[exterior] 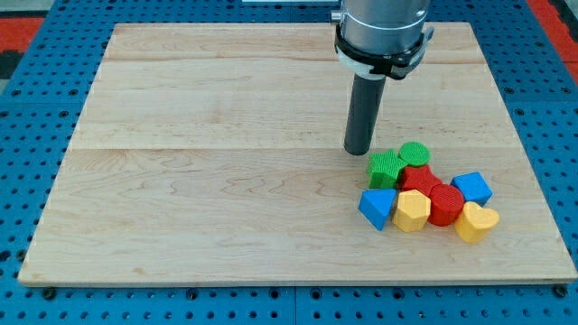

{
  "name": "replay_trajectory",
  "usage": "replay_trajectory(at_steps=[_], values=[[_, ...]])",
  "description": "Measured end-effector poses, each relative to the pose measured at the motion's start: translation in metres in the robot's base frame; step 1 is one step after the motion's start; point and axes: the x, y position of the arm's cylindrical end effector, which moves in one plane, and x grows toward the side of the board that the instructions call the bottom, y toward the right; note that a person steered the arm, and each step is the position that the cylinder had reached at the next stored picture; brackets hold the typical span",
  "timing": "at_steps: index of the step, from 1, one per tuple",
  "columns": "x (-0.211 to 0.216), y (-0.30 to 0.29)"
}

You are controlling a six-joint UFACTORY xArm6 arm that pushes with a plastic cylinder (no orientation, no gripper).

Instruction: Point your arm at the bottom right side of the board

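My tip rests on the wooden board, right of the board's centre. It stands just up and left of a tight cluster of blocks at the view's lower right. The cluster holds a green star-shaped block, a green cylinder, a red block, a red hexagonal block, a blue triangular block, a yellow hexagonal block, a blue block and a yellow heart-shaped block. The tip is closest to the green star-shaped block and does not touch it.
The arm's grey body hangs over the board's top edge. A blue perforated table surrounds the board.
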Motion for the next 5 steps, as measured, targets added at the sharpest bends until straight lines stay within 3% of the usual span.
replay_trajectory(at_steps=[3, 4, 5], values=[[0.004, 0.001], [-0.026, -0.004], [-0.034, 0.054]])
